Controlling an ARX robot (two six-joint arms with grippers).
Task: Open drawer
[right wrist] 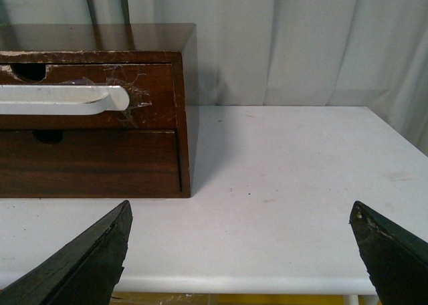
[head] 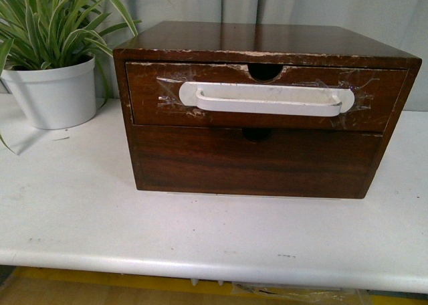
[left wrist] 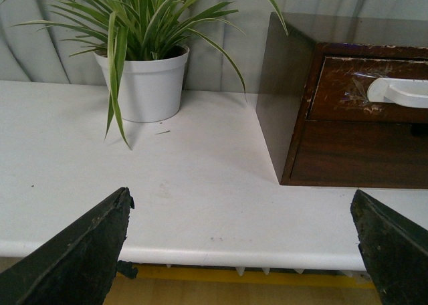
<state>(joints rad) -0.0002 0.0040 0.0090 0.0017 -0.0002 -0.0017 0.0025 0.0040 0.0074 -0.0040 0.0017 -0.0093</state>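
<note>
The drawer [head: 154, 108] is the upper one of a dark brown wooden cabinet [head: 267, 37] standing on the white table [head: 200, 238]. It sits flush in the cabinet, with a long white bar handle [head: 266, 98] taped across it and a half-round notch [head: 265, 71] in its chipped top edge. Neither arm shows in the front view. My left gripper [left wrist: 242, 205] is open at the table's front edge, left of the cabinet; the drawer [left wrist: 341, 91] is off to its side. My right gripper [right wrist: 241, 211] is open too, right of the cabinet, holding nothing; the handle's end [right wrist: 100, 99] shows.
A plain handleless lower drawer front [head: 254, 161] sits beneath the top drawer. A striped-leaf plant in a white pot [head: 57, 94] stands at the back left of the table. Grey curtains [head: 301, 4] hang behind. The table's front edge [head: 200, 268] runs close to both grippers.
</note>
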